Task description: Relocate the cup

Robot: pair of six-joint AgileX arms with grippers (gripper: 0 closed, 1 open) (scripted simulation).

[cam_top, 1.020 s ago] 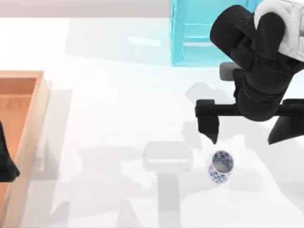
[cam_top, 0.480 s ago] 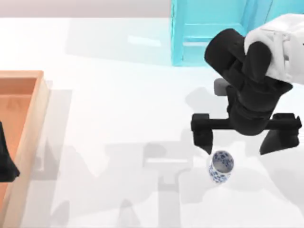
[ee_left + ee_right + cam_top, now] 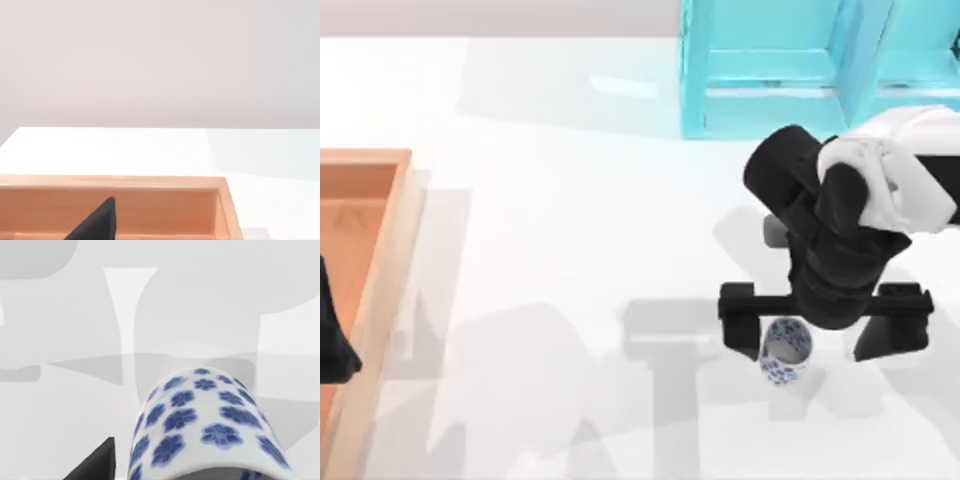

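The cup (image 3: 785,352) is small, white with blue flowers, and stands upright on the white table at the front right. My right gripper (image 3: 817,338) is open and hangs right over it, with the cup between the two black fingers and closer to the left one. In the right wrist view the cup (image 3: 205,425) looms close, with one black fingertip (image 3: 97,465) beside it. My left gripper (image 3: 332,345) is parked at the table's left edge over the wooden tray, and one of its fingertips (image 3: 97,222) shows in the left wrist view.
A wooden tray (image 3: 380,260) lies along the left side, and its far rim (image 3: 150,182) appears in the left wrist view. A cyan frame structure (image 3: 770,80) stands at the back right. Bare white table spreads across the middle.
My right gripper has come forward and down until its open fingers straddle the cup. The cup and the left arm have stayed where they were.
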